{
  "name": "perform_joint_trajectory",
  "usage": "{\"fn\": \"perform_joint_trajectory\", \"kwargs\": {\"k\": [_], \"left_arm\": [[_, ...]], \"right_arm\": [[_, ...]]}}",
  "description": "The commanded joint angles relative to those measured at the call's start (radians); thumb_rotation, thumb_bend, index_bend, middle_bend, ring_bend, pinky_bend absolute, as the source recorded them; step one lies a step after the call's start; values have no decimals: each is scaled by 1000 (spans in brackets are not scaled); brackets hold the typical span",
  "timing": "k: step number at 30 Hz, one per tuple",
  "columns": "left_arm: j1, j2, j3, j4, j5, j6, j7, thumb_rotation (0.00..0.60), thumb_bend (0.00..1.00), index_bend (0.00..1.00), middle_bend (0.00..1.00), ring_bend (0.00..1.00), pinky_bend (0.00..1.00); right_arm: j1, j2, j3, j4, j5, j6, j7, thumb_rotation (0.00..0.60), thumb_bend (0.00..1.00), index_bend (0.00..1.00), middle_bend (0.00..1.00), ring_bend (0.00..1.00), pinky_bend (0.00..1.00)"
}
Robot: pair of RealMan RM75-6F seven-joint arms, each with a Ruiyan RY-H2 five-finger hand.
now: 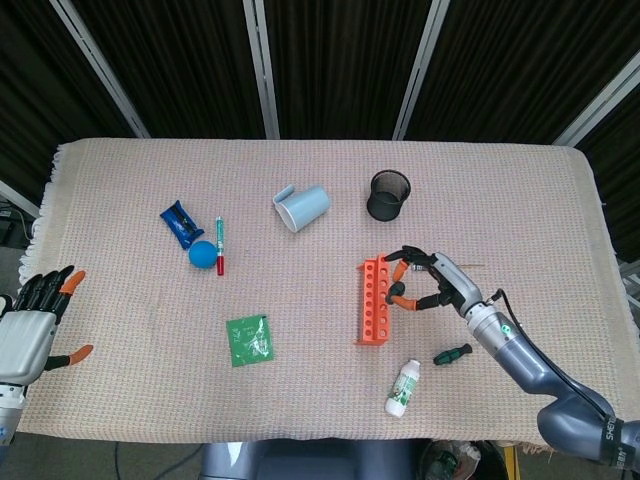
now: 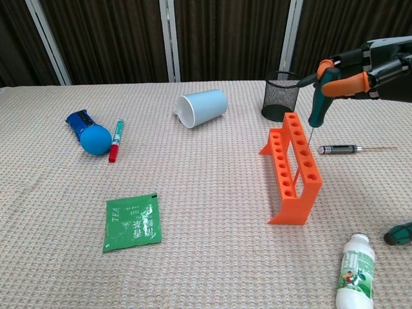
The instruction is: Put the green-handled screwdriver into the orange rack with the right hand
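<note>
The slim green-handled screwdriver (image 2: 318, 105) hangs near-upright, its thin metal shaft dipping into the long orange plastic rack (image 2: 292, 163) standing just right of the table's middle.

Orange rack (image 1: 374, 299) on table (image 1: 120, 300), centre-right. Right robot hand (image 1: 430, 283) just beside it, fingers curled, apparently gripping something. Left robot hand (image 1: 30, 325) at table edge, fingers spread.

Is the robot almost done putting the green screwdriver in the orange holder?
Nearly. The right hand has picked up the green-handled screwdriver and holds it upright, shaft pointing down over the orange rack. It must still lower it into a hole and let go.
</note>
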Motion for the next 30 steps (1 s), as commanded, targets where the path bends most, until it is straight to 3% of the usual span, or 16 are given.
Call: {"fn": "perform_joint_trajectory", "kwargs": {"k": [1,30], "left_arm": [[1,2,0,1,0,1,0,600,44,47,0,0,0],[6,11,2,-12,1,9,11,600,44,47,0,0,0]], "right_arm": [[-7,-32,-12,19,-13,32,-9,600,328,610,231,0,0],[-30,-172,-104,138,-109,178,-55,600,305,604,226,0,0]]}}
